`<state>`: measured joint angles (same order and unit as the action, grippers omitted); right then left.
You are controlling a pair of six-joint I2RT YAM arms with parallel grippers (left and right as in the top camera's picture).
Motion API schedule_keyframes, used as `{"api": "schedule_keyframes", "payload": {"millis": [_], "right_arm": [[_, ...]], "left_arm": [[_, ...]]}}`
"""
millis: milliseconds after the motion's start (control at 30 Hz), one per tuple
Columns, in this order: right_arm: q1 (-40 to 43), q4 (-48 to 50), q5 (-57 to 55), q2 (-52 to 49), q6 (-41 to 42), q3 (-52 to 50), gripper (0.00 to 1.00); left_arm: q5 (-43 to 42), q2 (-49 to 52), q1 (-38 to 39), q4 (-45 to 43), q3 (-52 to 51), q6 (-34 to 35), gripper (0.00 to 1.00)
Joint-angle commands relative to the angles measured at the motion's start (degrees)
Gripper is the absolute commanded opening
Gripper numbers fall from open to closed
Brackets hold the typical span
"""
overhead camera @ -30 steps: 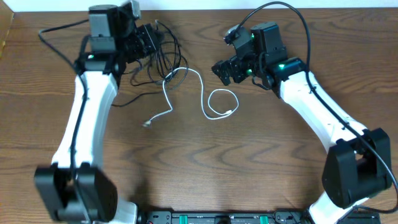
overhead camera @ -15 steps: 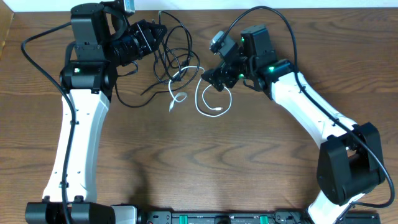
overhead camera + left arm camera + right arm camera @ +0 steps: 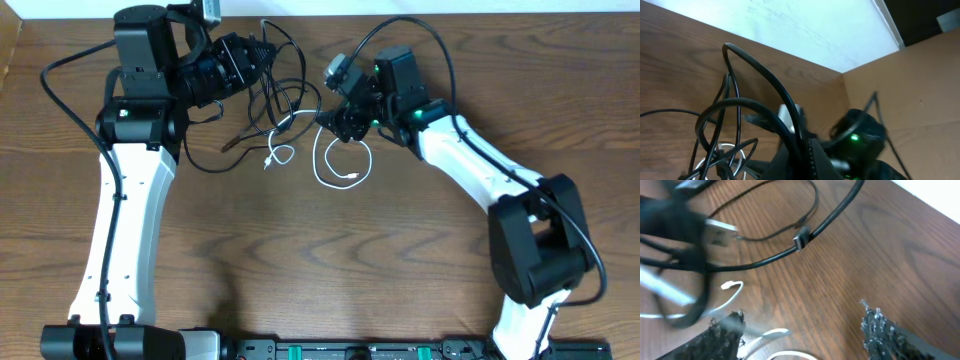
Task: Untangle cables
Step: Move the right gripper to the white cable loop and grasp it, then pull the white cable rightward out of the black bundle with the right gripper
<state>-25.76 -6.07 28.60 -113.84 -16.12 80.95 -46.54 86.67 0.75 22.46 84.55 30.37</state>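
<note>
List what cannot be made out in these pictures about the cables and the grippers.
1. Left gripper: open or shut cannot be told; overhead it is too small, and in the left wrist view black cables and the bottom edge hide its fingers.
2. White cable: overhead, its course through the black tangle is too thin to follow.
3. Plug, right wrist view: blurred, type unclear.

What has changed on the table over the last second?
The right gripper swung left to the white cable, jaws open. That cable's tail was drawn up toward the black cables and its loop slid left. The left gripper stayed at the black cables, though its arm shifted.
</note>
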Motion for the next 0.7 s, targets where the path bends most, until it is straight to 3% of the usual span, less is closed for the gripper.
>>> {"api": "schedule_keyframes", "payload": {"millis": [0,167,200,233,267,367,467,667], "right_arm": [[-1.1,2.3,0.5,-1.7,-0.6,1.0,0.7],[-2.4,6.1,0.5,-2.1,1.1,1.0,0.64],[-2.4,6.2,0.5,-2.1,1.5,1.0,0.58],[-2.4,6.3,0.2,-2.1,2.3,1.0,0.43],[-2.4,6.1,-1.2,-2.1,4.0,1.0,0.22],[-1.9,4.0,-7.5,-2.1,8.2,1.0,0.03],[-0.6,-0.3,-15.7,-2.1,13.5,1.0,0.01],[5.6,-8.6,-20.8,-2.2,19.8,0.9,0.01]], "left_arm": [[-2.5,-0.2,-0.2,-0.5,0.1,1.0,0.08],[-2.5,-0.2,-0.2,-0.5,0.1,1.0,0.07],[-2.5,-0.2,-0.2,-0.5,0.1,1.0,0.07],[-2.5,-0.2,-0.2,-0.5,0.1,1.0,0.07],[-2.5,-0.2,-0.2,-0.5,0.1,1.0,0.07],[-2.1,-0.2,-0.3,-0.5,0.1,1.0,0.07],[-0.3,-0.2,-0.2,-0.5,0.1,0.8,0.07],[4.3,-0.2,-0.3,-0.2,0.1,-0.3,0.07]]}}
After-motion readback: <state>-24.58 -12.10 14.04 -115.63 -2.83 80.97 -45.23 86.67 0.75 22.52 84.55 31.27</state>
